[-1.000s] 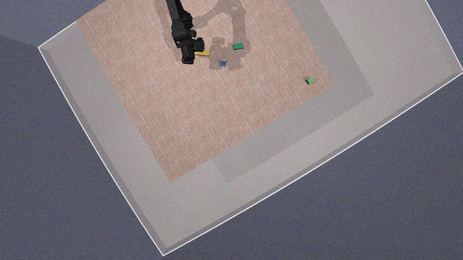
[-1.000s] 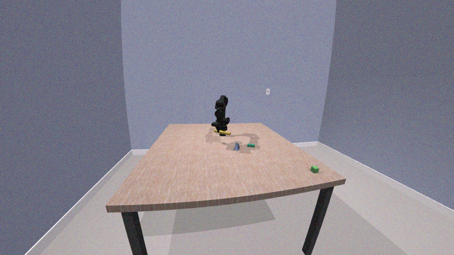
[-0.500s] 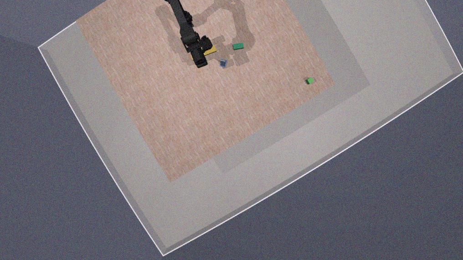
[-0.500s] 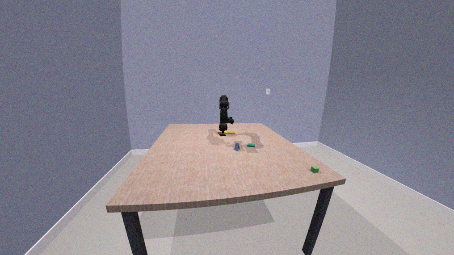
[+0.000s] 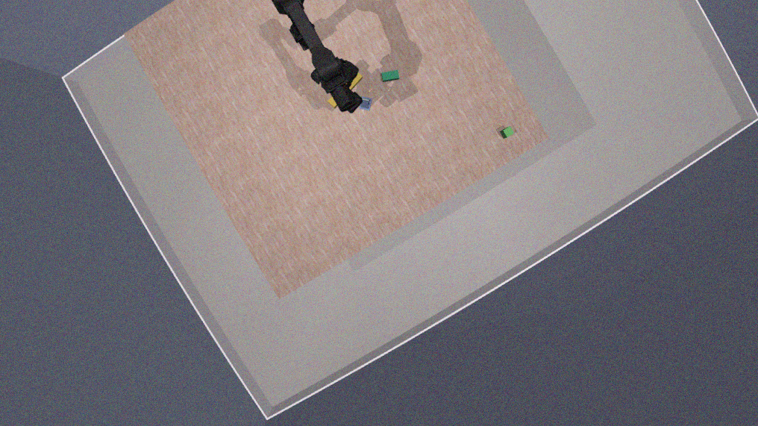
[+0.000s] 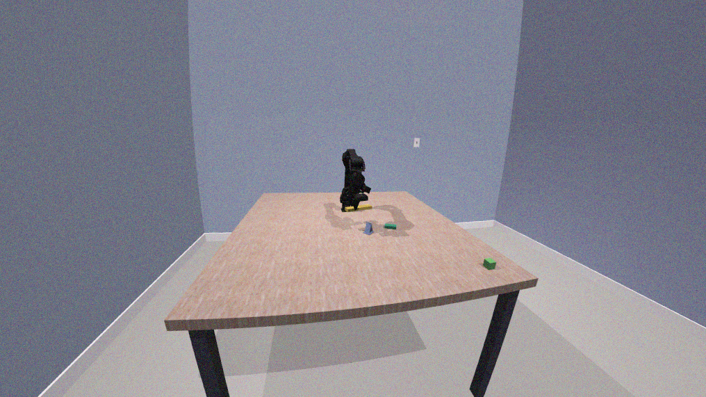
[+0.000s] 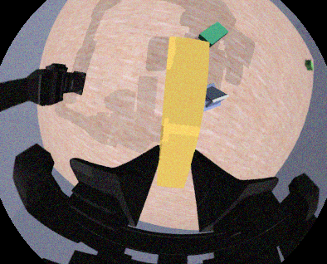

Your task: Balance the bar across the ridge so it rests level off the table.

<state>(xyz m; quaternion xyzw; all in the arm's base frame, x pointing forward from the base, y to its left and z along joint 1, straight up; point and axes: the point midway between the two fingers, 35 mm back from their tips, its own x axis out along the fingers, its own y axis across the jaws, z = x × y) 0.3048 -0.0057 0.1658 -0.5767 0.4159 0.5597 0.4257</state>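
The yellow bar [image 5: 356, 80] [image 6: 365, 207] [image 7: 184, 91] is held in the air, apart from the blue ridge. It looks close to level in the exterior view. My gripper [image 7: 176, 151] is shut on the bar near one end in the wrist view, and most of the bar reaches out beyond the fingertips. In the top view the arm covers the fingers and the middle of the bar. The small blue ridge [image 5: 365, 104] [image 6: 368, 228] [image 7: 215, 95] stands on the table [image 5: 279, 175] [image 6: 312, 268], to the right of the bar in the wrist view, partly hidden by it.
A dark green block [image 5: 389, 75] [image 6: 390, 226] [image 7: 214, 33] lies near the ridge, beyond it in the wrist view. A bright green cube [image 5: 507, 132] [image 6: 489, 263] [image 7: 309, 65] sits far off near a table corner. Arm shadows fall around the ridge.
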